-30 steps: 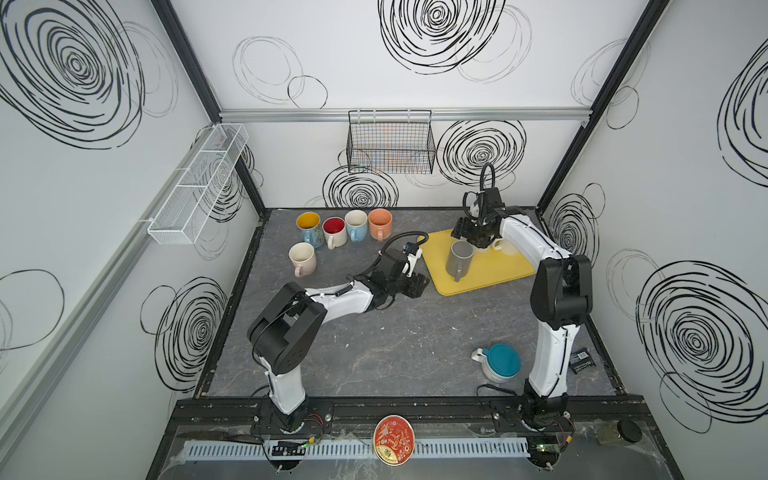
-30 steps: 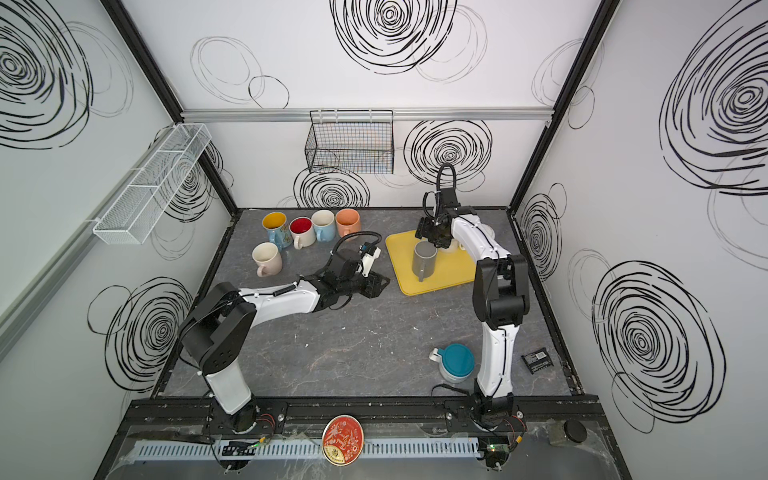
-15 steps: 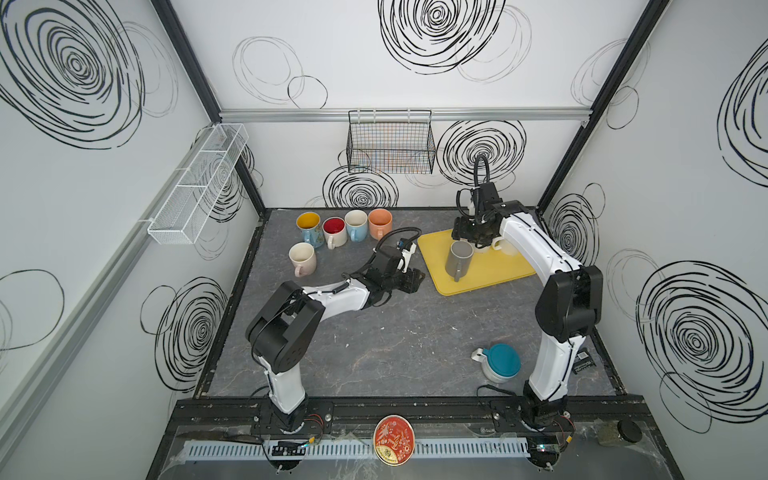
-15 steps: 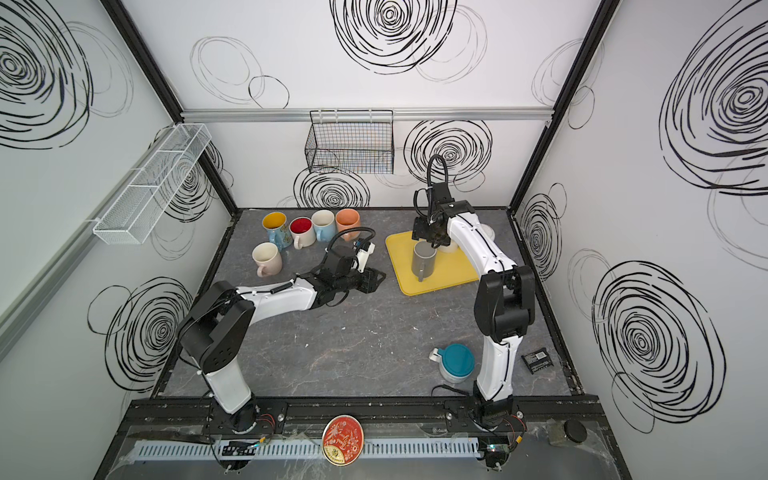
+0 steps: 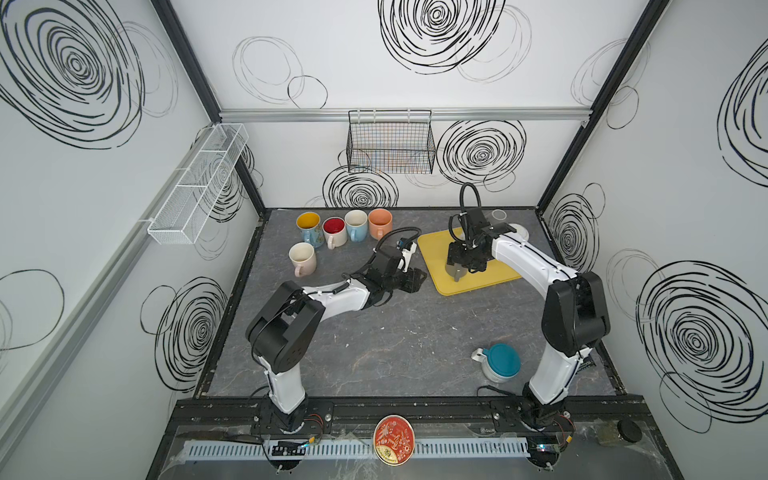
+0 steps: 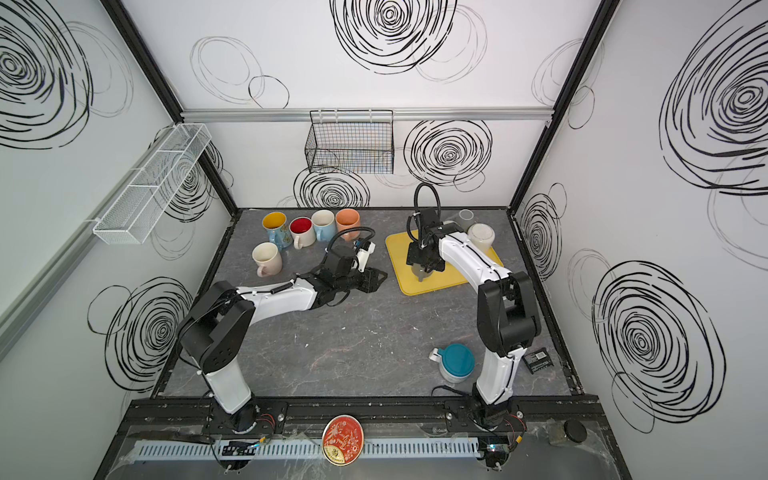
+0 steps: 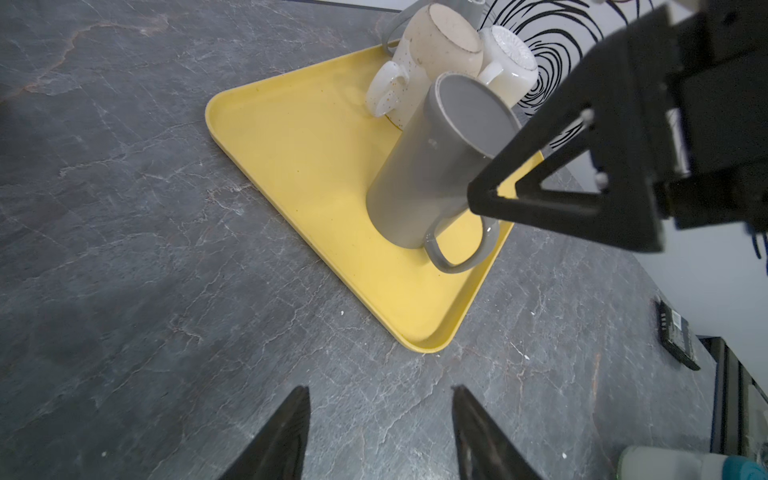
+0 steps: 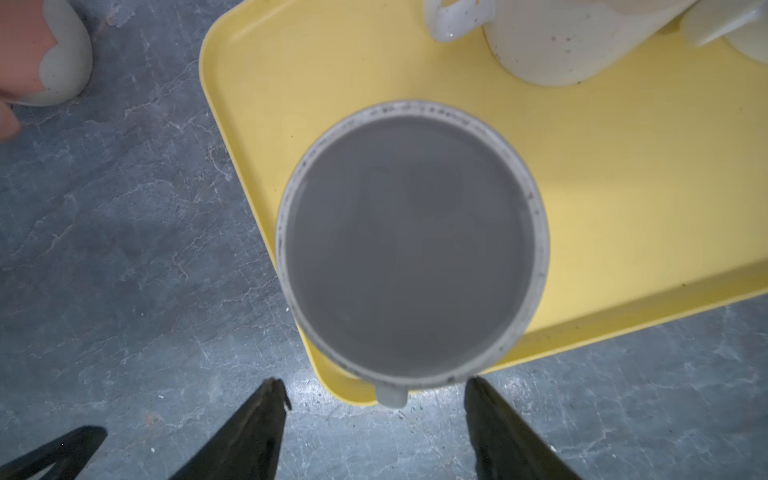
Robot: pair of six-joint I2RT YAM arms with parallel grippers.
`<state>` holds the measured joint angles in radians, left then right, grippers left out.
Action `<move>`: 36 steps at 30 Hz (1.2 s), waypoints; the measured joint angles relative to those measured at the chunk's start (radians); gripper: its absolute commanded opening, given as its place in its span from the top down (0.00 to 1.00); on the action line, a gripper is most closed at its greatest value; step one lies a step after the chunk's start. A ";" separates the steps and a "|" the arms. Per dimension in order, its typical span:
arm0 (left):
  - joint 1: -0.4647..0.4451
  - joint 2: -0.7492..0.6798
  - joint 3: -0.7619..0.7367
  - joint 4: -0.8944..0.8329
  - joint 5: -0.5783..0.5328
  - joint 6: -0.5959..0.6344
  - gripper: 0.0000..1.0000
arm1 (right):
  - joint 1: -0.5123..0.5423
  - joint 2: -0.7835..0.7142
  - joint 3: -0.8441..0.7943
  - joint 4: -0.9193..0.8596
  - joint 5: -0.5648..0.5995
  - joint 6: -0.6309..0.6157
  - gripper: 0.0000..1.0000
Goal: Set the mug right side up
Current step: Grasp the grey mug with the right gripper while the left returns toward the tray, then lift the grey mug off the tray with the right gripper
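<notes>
Now that the right gripper has come forward and down from the back of the tray, both top views put it directly over the grey mug. The mug stands base-up on the tray. The left gripper waits beside the tray.

Left wrist: its own fingers are spread and empty. The mug's handle sits low.

Right wrist: fingers are spread at the mug's handle side, contact unclear. A grasp looks imminent; the flip is not begun.
</notes>
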<state>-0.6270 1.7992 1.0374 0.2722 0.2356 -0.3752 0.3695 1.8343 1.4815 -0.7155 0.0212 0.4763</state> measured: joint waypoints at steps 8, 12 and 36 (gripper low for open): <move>0.000 0.000 -0.019 0.001 -0.003 -0.011 0.42 | -0.008 0.088 0.013 0.018 0.011 -0.016 0.51; 0.000 0.000 -0.021 0.002 -0.005 -0.018 0.41 | -0.013 0.099 0.016 0.018 0.021 -0.034 0.63; 0.006 -0.002 -0.018 0.016 0.003 -0.040 0.40 | -0.048 0.021 -0.072 0.148 -0.085 -0.064 1.00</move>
<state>-0.6212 1.7969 1.0199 0.2878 0.2390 -0.4152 0.3214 1.8553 1.4097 -0.5678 -0.0635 0.4118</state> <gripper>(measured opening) 0.602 0.150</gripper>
